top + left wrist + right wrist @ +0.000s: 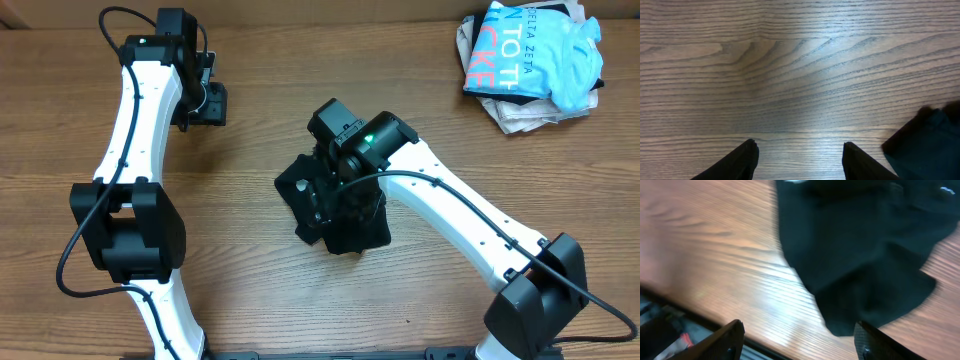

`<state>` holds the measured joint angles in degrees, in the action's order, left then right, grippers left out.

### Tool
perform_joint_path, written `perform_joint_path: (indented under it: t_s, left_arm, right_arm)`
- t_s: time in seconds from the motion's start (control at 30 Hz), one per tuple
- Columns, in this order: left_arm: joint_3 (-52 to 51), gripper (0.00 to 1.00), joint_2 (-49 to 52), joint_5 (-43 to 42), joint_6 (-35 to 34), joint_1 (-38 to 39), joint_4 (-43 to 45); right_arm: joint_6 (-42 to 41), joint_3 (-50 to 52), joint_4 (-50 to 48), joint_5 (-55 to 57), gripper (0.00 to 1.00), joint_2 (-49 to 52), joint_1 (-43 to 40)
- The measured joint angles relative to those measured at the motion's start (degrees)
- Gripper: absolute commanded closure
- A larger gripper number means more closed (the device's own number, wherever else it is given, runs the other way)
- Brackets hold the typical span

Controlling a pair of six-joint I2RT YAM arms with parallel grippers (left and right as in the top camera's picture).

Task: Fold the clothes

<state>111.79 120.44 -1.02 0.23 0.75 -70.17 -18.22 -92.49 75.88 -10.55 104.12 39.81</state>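
The clothes (352, 234) are a black garment bunched into a compact heap at the table's middle. My right gripper (334, 192) hovers right over the heap, its wrist hiding the heap's top. In the right wrist view the black cloth (860, 245) fills the upper right. The right gripper (799, 331) is open there, nothing between its fingers, and a cloth corner hangs just beside the right finger (866, 339). My left gripper (205, 103) stands at the far left, well away from the heap. In its own view the left gripper (799, 146) is open over bare wood.
A light blue T-shirt (530, 55) with lettering lies on a whitish cloth (515, 115) at the far right corner. A dark shape (930, 147) shows in the lower right of the left wrist view. The table's near edge (700, 312) shows in the lower left of the right wrist view.
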Motion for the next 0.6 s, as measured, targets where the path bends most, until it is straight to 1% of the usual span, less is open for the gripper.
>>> perform_joint_path:
  t_s: [0.17,0.27,0.37,0.5,0.6]
  left_arm:
    - [0.00,0.42,0.24,0.00,0.00,0.00,0.33]
    - [0.00,0.42,0.24,0.00,0.00,0.00,0.46]
    - [0.00,0.42,0.24,0.00,0.00,0.00,0.55]
    - [0.00,0.42,0.24,0.00,0.00,0.00,0.55]
    - [0.00,0.42,0.24,0.00,-0.02,0.00,0.55]
  right_arm:
    - [-4.92,7.87,-2.49,3.30,0.26,-0.02,-0.02]
    - [-6.60,13.70,-4.74,3.98,0.26,-0.02,-0.02]
    - [-7.48,17.46,-6.60,3.93,0.26,0.00,-0.02]
    - [-7.98,19.93,-10.19,3.87,0.24,0.00,-0.04]
    - [-8.22,20.83,-12.48,3.91,0.24,0.00,-0.02]
